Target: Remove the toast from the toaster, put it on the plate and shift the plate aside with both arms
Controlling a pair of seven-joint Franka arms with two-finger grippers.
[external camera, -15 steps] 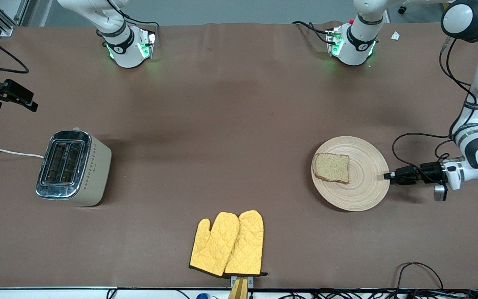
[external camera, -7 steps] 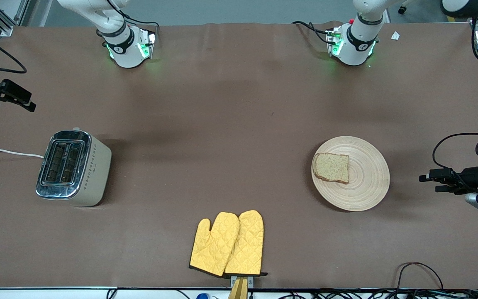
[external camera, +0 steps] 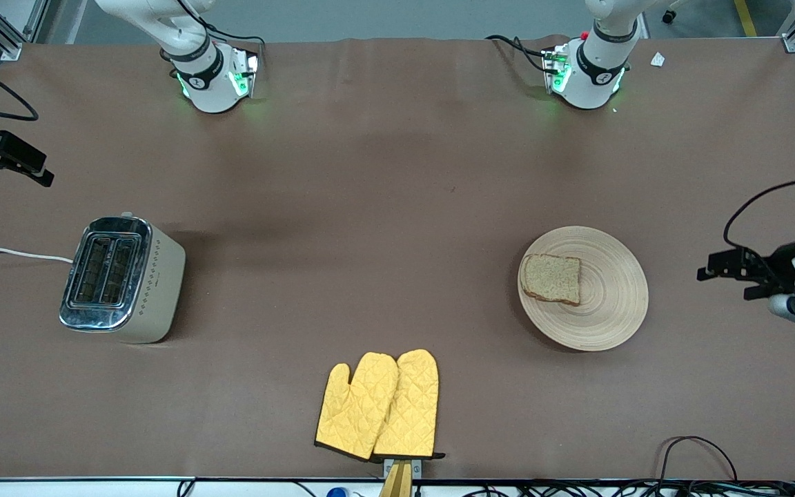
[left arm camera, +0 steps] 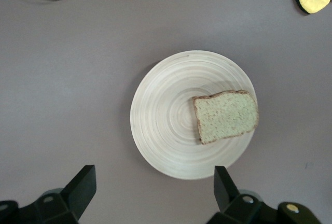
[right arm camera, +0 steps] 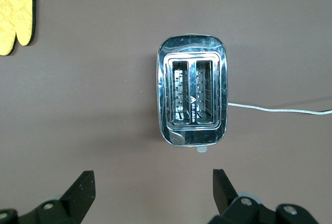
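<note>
The toast (external camera: 551, 278) lies flat on the round light-wood plate (external camera: 611, 298), on the plate's side toward the right arm's end of the table. In the left wrist view the toast (left arm camera: 226, 116) and the plate (left arm camera: 161, 115) both sit clear of my left gripper (left arm camera: 154, 187). That left gripper (external camera: 725, 277) hangs open and empty over bare table, apart from the plate's rim toward the left arm's end. My right gripper (external camera: 11, 169) hangs open and empty over the right arm's end of the table, near the toaster (external camera: 121, 278). The right gripper (right arm camera: 153, 190) holds nothing.
The chrome-topped toaster (right arm camera: 192, 97) stands with both slots empty, and its white cord (external camera: 11, 254) runs off the table's end. Two yellow oven mitts (external camera: 380, 406) lie near the table's front edge. A black cable (external camera: 698, 452) loops at that edge.
My left gripper let go of the plate's rim, opened wide and drew back toward the left arm's end of the table. The plate and toast stayed put. The right gripper barely shifted.
</note>
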